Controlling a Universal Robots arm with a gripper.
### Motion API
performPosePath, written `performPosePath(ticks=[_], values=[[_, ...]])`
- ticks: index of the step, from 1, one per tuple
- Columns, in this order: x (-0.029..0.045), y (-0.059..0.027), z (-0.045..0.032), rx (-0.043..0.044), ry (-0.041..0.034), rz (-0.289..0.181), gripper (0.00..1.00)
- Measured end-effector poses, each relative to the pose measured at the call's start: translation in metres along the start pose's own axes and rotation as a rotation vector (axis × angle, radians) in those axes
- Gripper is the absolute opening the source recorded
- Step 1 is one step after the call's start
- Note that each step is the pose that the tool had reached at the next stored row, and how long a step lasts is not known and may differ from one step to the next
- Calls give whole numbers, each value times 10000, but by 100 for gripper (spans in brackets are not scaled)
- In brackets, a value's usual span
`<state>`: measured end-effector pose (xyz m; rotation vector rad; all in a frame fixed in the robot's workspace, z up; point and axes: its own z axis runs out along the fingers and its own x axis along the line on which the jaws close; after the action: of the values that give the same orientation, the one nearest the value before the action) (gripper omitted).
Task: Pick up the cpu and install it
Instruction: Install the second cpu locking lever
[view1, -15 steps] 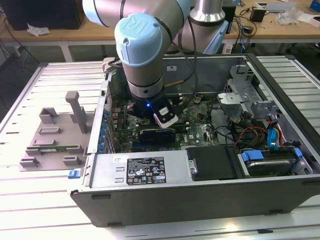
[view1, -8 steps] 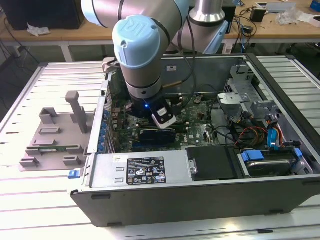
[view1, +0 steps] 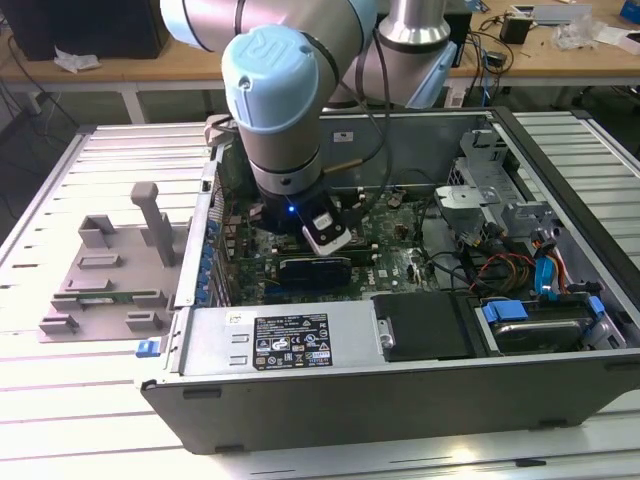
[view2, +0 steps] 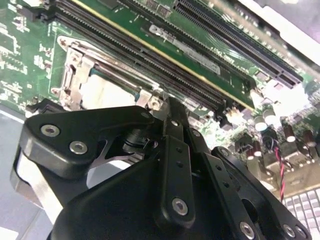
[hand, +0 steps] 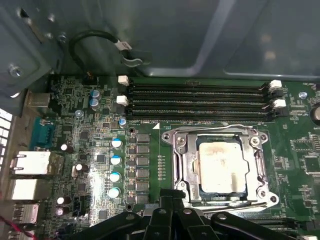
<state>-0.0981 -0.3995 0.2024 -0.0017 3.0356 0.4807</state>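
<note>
Down inside the open computer case (view1: 400, 390) the arm (view1: 275, 110) reaches onto the motherboard (hand: 90, 165), and the cpu (hand: 220, 166) lies flat in its socket, silvery top facing up. It is square, so it has no real long axis; in the first wrist view its edges run parallel to the metal socket frame (hand: 180, 165) that rings it on all sides. In the second wrist view the cpu (view2: 107, 92) shows as a pale patch inside that same frame, just beyond the gripper's black linkage.

The gripper (hand: 172, 197) sits at about 7 o'clock from the chip in the first wrist view, its tips drawn together at the socket's edge and clamping nothing; the chip lies free of them. Its dark links crowd the near side of the socket.

At 12 o'clock from the chip, still in the first wrist view, run the long black memory slots (hand: 200, 97), with white latches at their ends. At 9 o'clock stands a row of blue-topped capacitors (hand: 115, 167). In the exterior view a grey plastic tray (view1: 110, 275) with upright posts rests on the table (view1: 60, 400), at 9 o'clock from the case.
</note>
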Motion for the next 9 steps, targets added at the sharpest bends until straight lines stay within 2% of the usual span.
performPosePath(ticks=[2, 3, 4, 5, 6, 7, 9], values=[[-4, 19, -58, 15, 0, -2, 11], [-7, 29, -91, 46, 3, -2, 11], [-10, 45, -137, 120, 7, -3, 11], [-16, 68, -203, 312, 17, -7, 11], [-18, 73, -222, 520, 49, -5, 11], [-20, 75, -227, 744, 87, -2, 11], [-31, 77, -229, 1111, 135, -7, 11]])
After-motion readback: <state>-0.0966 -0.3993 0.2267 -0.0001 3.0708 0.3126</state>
